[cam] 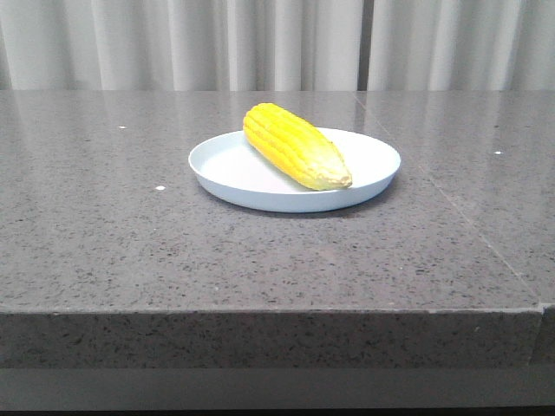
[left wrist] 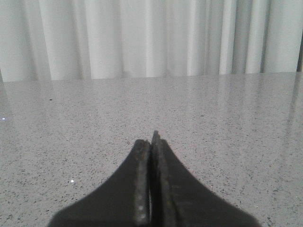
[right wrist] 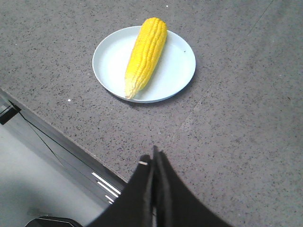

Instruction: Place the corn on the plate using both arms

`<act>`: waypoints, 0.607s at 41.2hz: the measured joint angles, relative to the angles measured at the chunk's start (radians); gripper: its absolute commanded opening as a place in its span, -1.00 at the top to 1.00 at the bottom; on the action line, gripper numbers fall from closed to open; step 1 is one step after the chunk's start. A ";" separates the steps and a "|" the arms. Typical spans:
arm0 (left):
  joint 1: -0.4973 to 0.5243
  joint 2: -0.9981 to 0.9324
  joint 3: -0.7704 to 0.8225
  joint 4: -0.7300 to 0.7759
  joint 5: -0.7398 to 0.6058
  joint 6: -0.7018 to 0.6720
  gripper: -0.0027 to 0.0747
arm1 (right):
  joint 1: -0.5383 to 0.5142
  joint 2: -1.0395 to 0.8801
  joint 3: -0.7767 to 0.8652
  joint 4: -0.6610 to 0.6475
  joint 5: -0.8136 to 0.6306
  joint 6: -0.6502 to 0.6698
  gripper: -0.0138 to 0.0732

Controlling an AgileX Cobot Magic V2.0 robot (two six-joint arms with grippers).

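The yellow corn [cam: 295,146] lies across the pale blue-white plate [cam: 225,169] on the grey stone table, its paler tip toward the front right. Both also show in the right wrist view, the corn [right wrist: 145,56] lying on the plate [right wrist: 177,71]. My right gripper [right wrist: 152,158] is shut and empty, held above the table near its front edge, well apart from the plate. My left gripper [left wrist: 151,138] is shut and empty, held well above bare tabletop; neither corn nor plate shows in its view. Neither gripper shows in the front view.
The speckled grey table [cam: 104,225] ends at a front edge [cam: 260,314], which also shows in the right wrist view [right wrist: 57,137]. A seam [cam: 468,217] runs through the table on the right. White curtains [cam: 173,43] hang behind.
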 measured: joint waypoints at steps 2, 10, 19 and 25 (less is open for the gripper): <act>0.000 0.000 0.000 0.000 0.000 0.000 0.98 | 0.000 0.000 0.000 0.000 0.000 0.000 0.84; 0.000 -0.002 0.000 0.000 0.000 0.000 0.98 | 0.000 -0.023 0.017 0.000 -0.007 0.000 0.84; 0.000 -0.002 0.000 0.000 0.000 0.000 0.98 | -0.095 -0.192 0.163 0.002 -0.087 0.000 0.84; 0.000 -0.002 0.000 0.000 0.000 0.000 0.98 | -0.211 -0.360 0.333 0.002 -0.280 0.000 0.84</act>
